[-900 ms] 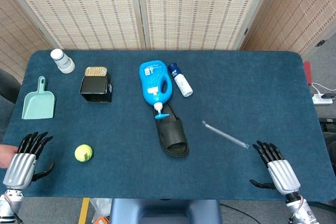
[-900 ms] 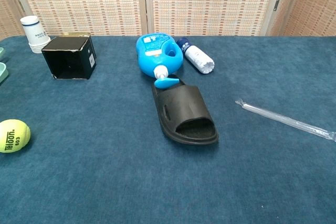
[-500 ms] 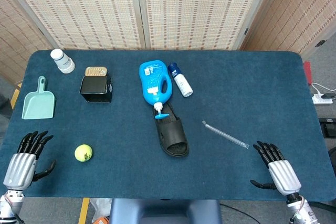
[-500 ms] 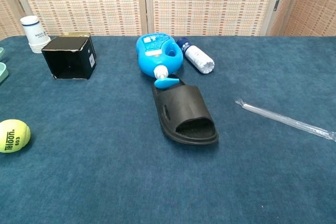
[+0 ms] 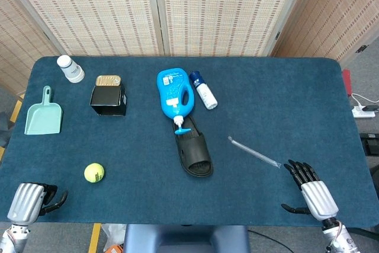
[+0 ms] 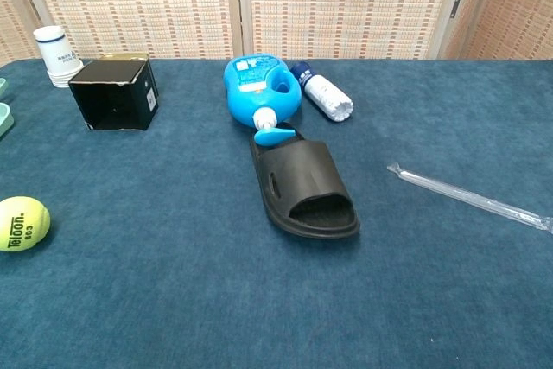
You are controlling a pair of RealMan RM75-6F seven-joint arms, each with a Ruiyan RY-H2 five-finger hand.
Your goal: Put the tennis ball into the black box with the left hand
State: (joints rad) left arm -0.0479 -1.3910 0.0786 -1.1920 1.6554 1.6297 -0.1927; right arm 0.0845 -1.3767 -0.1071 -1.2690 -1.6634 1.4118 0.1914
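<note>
Tennis ball (image 5: 93, 173): yellow-green felt, dark printed lettering on the side facing the chest camera, lying free on the blue worktop (image 5: 284, 105) near the front-left edge. Nothing touches it.

Black box (image 5: 108, 99): well apart from the ball, toward the back of the worktop. It lies on its side with the open mouth toward the robot; a gold-coloured flap shows at its far end.

Left hand (image 5: 31, 201): at the front-left corner, near the ball but apart from it. Fingers curled inward, nothing in them. Seen in the head view only.

Right hand (image 5: 311, 190): at the front-right edge, fingers spread, holding nothing.

Other items: green dustpan (image 5: 44, 113) and stack of white paper cups at the left; blue detergent jug (image 5: 174, 93) lying flat mid-worktop, a black slipper (image 5: 194, 151) touching its spout; clear plastic straw (image 5: 254, 151) near the right hand.
</note>
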